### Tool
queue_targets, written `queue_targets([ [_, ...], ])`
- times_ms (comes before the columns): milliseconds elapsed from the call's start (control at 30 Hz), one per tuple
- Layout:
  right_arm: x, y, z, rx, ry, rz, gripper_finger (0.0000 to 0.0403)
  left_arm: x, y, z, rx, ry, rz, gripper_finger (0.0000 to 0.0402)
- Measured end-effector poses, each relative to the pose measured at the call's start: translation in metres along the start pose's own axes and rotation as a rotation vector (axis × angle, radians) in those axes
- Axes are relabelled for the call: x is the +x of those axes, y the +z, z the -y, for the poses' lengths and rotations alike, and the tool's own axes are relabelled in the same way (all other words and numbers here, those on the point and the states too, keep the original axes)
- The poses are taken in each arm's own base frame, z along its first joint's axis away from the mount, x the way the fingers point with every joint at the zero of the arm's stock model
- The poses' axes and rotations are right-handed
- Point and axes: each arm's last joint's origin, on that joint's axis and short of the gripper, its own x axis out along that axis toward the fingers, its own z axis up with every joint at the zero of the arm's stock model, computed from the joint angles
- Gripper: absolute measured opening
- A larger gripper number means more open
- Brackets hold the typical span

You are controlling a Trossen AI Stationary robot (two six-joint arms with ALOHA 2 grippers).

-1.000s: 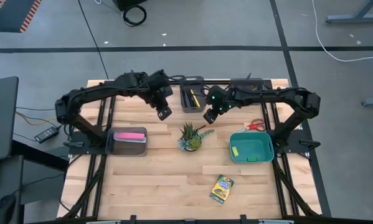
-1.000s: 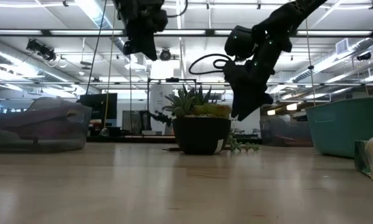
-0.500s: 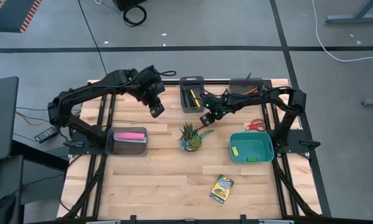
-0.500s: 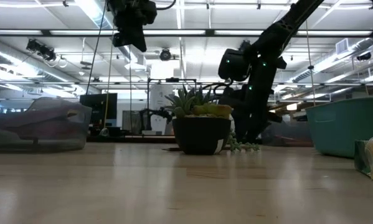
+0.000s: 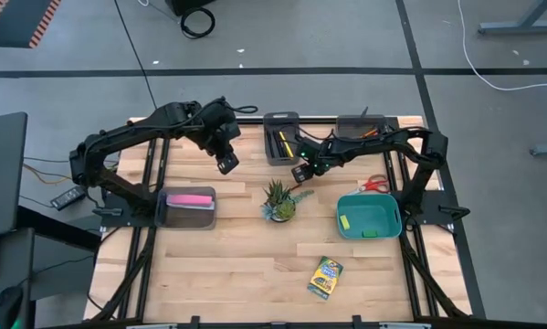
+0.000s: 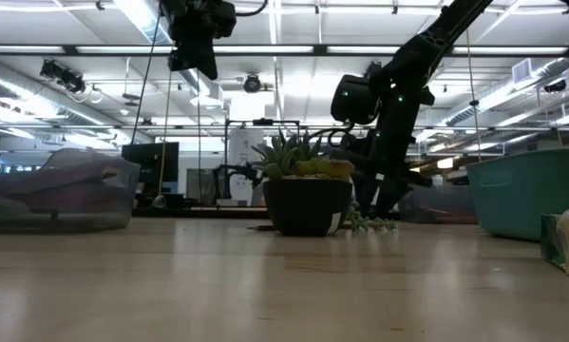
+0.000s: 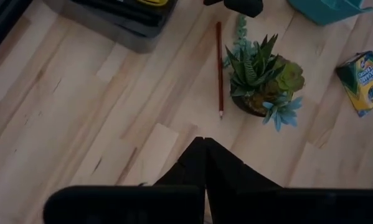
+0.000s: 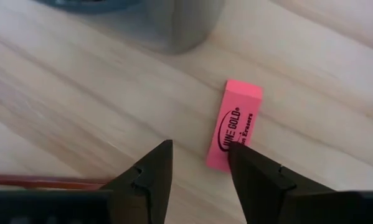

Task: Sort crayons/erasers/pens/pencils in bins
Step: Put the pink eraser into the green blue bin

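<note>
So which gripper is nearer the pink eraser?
Right. The right gripper is low over the pink eraser, fingers open, one fingertip at its near end. The left gripper is shut, raised above bare table, off toward the left side.

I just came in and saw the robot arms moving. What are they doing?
The robot is sorting school supplies into bins. Its right gripper is down at the table with open fingers around one end of a pink eraser, beside the dark grey pen bin, not yet gripping it. The left gripper hangs shut and empty above the table. A red pencil lies by the potted plant, and the crayon box waits near the front.
</note>
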Motion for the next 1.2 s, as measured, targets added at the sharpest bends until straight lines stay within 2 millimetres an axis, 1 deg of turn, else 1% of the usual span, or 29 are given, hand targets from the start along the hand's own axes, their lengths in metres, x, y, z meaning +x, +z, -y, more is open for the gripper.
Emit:
queue_targets([
  [100, 0.000, 0.000, 0.000, 0.039, -0.004, 0.006, 0.0168, 0.000, 0.000, 0.000, 0.008, 0.000, 0.000, 0.0007],
  [300, -0.004, 0.000, -0.001, 0.104, 0.004, 0.021, 0.0168, 0.000, 0.000, 0.000, 0.013, 0.000, 0.001, 0.0026],
  [467, -0.013, 0.002, -0.002, 0.112, 0.011, 0.067, 0.0168, 0.000, 0.000, 0.000, 0.057, -0.003, 0.000, 0.0016],
  [567, -0.013, 0.002, -0.001, 0.114, 0.004, 0.056, 0.0168, 0.000, 0.000, 0.000, 0.068, -0.003, 0.000, 0.0006],
  [667, -0.013, 0.004, 0.002, 0.106, -0.023, 0.083, 0.0168, 0.000, 0.000, 0.000, 0.070, -0.003, 0.000, 0.0006],
  [800, -0.009, 0.010, 0.007, 0.108, -0.060, 0.115, 0.0168, 0.000, 0.000, 0.000, 0.070, -0.004, -0.001, 0.0022],
  [933, -0.001, 0.013, 0.012, 0.122, -0.065, 0.091, 0.0168, 0.000, 0.000, 0.000, 0.070, -0.004, -0.002, 0.0034],
  [1033, 0.000, 0.012, 0.010, 0.118, -0.058, 0.091, 0.0168, 0.000, -0.001, 0.000, 0.069, -0.003, -0.011, 0.0032],
  [1200, 0.000, 0.008, 0.005, 0.100, -0.048, 0.088, 0.0168, 0.000, -0.001, 0.000, 0.079, -0.010, -0.014, 0.0015],
])
